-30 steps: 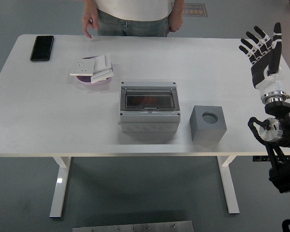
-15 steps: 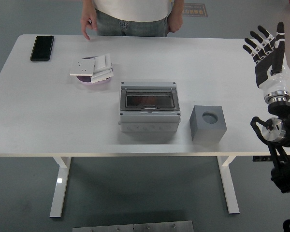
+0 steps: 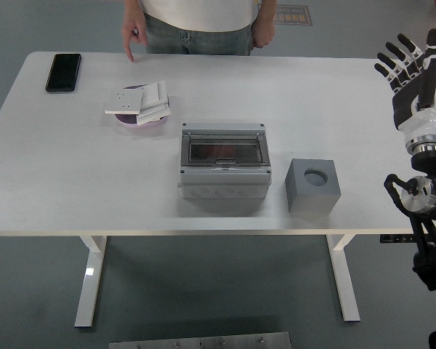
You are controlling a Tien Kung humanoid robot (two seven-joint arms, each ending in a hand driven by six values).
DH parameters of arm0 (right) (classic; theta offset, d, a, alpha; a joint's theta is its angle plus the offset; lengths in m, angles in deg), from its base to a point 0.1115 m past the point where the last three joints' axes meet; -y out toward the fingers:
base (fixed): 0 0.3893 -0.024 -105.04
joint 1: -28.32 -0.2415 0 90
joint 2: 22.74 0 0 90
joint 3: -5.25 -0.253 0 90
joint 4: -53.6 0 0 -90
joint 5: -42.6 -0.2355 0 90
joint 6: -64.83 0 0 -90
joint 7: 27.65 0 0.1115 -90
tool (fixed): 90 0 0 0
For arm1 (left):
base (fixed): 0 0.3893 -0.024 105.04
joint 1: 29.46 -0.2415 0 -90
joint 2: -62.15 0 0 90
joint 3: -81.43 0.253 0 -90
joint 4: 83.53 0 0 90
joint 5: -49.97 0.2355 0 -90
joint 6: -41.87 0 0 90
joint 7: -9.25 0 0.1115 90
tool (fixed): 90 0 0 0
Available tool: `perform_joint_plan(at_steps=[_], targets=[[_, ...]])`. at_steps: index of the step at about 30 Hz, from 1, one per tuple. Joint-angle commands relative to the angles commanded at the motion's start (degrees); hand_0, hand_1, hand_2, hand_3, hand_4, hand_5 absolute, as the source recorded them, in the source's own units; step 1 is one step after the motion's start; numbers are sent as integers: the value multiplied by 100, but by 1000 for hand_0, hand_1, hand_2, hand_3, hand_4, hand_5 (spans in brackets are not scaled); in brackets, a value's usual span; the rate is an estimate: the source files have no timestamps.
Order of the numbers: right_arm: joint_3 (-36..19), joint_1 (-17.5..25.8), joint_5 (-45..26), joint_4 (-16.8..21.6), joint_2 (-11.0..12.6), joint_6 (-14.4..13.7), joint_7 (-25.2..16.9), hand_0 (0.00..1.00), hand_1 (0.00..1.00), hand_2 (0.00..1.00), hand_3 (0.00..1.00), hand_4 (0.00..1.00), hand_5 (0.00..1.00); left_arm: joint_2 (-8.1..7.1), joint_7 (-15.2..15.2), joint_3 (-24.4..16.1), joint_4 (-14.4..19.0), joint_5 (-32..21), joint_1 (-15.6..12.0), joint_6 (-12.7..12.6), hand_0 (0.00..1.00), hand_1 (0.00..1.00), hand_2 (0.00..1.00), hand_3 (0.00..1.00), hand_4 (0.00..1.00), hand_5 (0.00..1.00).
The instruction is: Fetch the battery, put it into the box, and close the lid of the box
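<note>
The grey box point(image 3: 224, 170) stands mid-table, its dark see-through lid point(image 3: 224, 150) lying flat and shut. Something dim and reddish shows through the lid, but I cannot tell what it is. I cannot pick out a battery anywhere. My right hand point(image 3: 408, 62) is raised past the table's right edge, fingers spread and upright, holding nothing. It is far from the box. The left arm is out of view.
A grey cube with a round hole on top point(image 3: 313, 185) stands right of the box. A pink dish point(image 3: 142, 120) piled with white switch plates point(image 3: 138, 99) sits at back left, with a black phone point(image 3: 63, 72) beyond it. A person point(image 3: 196, 22) stands at the far side, hands hanging down.
My right hand has drifted to the right and slightly up, further off the table's right edge, still spread. The box and cube have not moved.
</note>
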Motion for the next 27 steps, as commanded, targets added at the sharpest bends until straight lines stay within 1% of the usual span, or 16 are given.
perform_joint_plan(at_steps=[7, 15, 27], targets=[[-66, 79, 29, 77, -11, 7, 7, 777, 721, 728, 766, 939, 943, -48, 95, -109, 5, 208, 85, 21, 607, 725, 648, 608, 719, 247], [-86, 135, 35, 123, -10, 0, 20, 779, 721, 727, 766, 939, 943, -77, 166, -170, 12, 319, 109, 34, 608, 725, 650, 608, 725, 251], [-27, 80, 96, 129, -11, -25, 52, 778, 722, 731, 766, 940, 947, -37, 156, -146, 10, 285, 80, 38, 610, 725, 652, 609, 727, 252]])
